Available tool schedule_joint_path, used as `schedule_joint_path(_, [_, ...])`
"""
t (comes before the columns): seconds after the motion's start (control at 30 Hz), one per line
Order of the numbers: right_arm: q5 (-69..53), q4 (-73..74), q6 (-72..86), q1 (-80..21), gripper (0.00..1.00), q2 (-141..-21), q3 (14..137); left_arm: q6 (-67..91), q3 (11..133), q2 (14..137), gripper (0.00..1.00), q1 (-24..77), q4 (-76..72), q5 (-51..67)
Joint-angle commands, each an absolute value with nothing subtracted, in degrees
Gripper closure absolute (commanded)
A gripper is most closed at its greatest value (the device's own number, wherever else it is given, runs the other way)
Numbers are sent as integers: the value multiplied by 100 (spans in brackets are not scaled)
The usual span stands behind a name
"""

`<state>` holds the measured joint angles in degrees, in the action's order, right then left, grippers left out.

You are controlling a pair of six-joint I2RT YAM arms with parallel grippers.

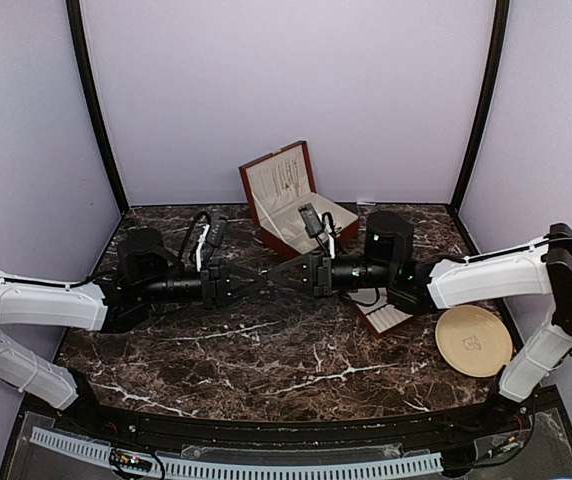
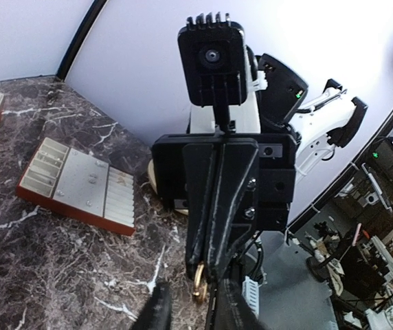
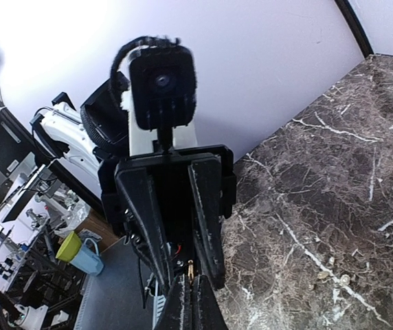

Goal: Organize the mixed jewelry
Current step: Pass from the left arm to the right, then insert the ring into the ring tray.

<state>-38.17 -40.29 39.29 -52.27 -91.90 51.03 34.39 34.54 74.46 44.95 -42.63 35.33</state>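
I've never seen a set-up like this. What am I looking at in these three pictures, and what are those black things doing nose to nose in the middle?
It is a robot with two arms reaching in from either side over a dark marbled table. The wide picture is from a camera overhead. The other two come from small cameras on the wrists, so each shows the opposite arm head-on. Each arm ends in a two-fingered hand. The right hand is shut, pinching a tiny golden piece of jewelry. The left hand faces it tip to tip, slightly open. On the table lie an open wooden jewelry box, a loose divided tray and a round beige plate.
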Motion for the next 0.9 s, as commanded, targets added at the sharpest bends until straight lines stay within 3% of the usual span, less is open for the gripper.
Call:
schedule_joint_path(0.0, [-3095, -3069, 3316, -5166, 100, -8802, 5244, 3244, 3665, 7471, 53, 4542, -3509, 2933])
schedule_joint_path(0.1, [-2358, -1703, 2683, -5067, 100, -8474, 5344, 3176, 3691, 7369, 35, 4535, -2985, 2356])
schedule_joint_path(0.2, [-1377, -381, 2106, -4934, 100, -8097, 5325, 3123, 3648, 7286, 29, 4516, -2658, 2016])
schedule_joint_path(0.47, [715, 1948, 1540, -4142, 100, -7638, 4993, 2896, 3975, 7034, 24, 3782, -1495, 2148])
schedule_joint_path(0.73, [1368, 2450, 1325, -3616, 100, -8073, 4896, 1628, 5554, 7115, 19, 2576, 941, 2517])
schedule_joint_path(0.87, [1529, 2539, 1245, -3496, 100, -8341, 4902, 1305, 5838, 7075, 19, 2017, 1227, 2722])
